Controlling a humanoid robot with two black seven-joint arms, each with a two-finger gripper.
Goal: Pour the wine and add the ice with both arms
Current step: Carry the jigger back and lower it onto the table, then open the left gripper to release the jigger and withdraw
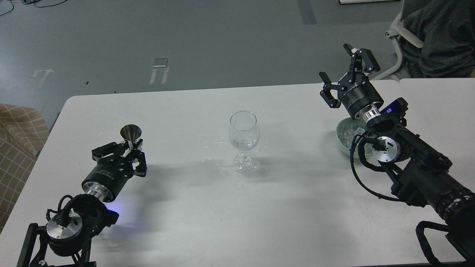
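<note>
A clear stemmed wine glass (pixel 243 135) stands upright at the middle of the white table (pixel 297 207). My left gripper (pixel 129 150) is low at the front left, shut on a small metal measuring cup (pixel 130 133) held upright, well left of the glass. My right gripper (pixel 346 77) is open and empty, raised above the far side of a pale green bowl (pixel 339 139). The bowl holds a pile of clear ice (pixel 349 132) and is partly hidden by my right arm.
A few wet spots lie on the table around the glass's foot (pixel 222 168). A second table (pixel 441 100) joins on the right. A seated person (pixel 438 37) on a white chair is at the back right. A checked sofa (pixel 15 141) stands off the left edge.
</note>
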